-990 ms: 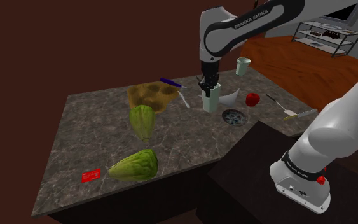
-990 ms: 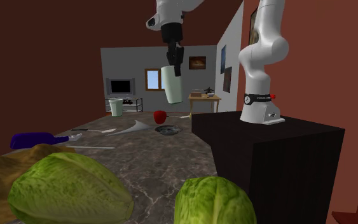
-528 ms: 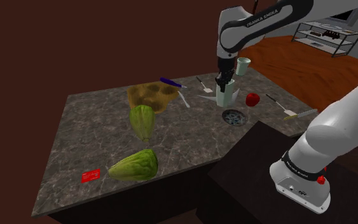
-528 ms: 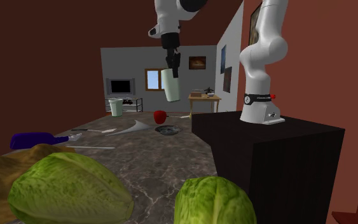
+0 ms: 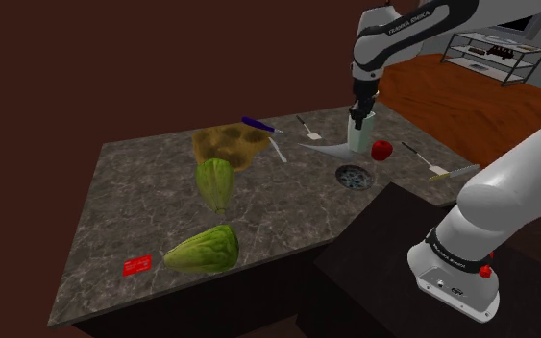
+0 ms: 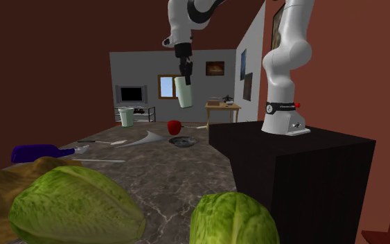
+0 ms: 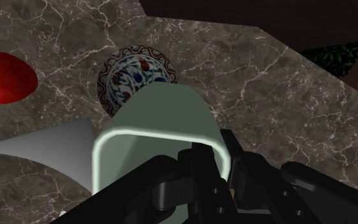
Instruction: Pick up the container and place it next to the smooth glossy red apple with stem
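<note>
Over the far end of the dark veined stone counter [image 5: 143, 192], the black two-finger gripper [image 5: 357, 115] holds a pale green, open-topped container [image 5: 360, 136] in the air. Its jaws pinch one wall of the rim, and the wrist view shows one finger inside the wall and one outside. The container hangs clear of the stone, near a glossy red apple with a stem [image 5: 381, 150]. A round patterned dish [image 5: 354, 177] and a white curved sheet [image 5: 324, 146] lie close below it.

To my eye the carry is almost done. What's left is to lower the container upright onto bare stone just beside the apple, clear of the dish and the sheet, and only then spread the jaws.

Half a second ago the container hung over the white sheet, and a second ago it was further toward the shoulder view's left. It has since travelled right, toward the apple, and drawn away from the second exterior camera. Nothing on the counter has shifted.
</note>
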Action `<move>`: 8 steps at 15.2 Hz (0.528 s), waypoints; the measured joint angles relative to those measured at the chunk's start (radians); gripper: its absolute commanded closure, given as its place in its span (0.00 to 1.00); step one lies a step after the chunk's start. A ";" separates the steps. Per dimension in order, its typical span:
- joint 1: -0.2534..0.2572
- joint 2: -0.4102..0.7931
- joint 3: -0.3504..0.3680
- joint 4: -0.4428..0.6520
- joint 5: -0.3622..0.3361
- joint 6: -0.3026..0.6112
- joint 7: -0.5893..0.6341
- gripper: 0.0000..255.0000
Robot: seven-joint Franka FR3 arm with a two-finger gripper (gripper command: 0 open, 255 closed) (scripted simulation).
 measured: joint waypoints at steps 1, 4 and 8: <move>-0.011 0.009 -0.014 0.006 -0.006 0.004 -0.022 1.00; -0.048 0.033 -0.062 0.037 -0.024 0.003 -0.097 1.00; -0.091 0.074 -0.117 0.078 -0.038 0.011 -0.189 1.00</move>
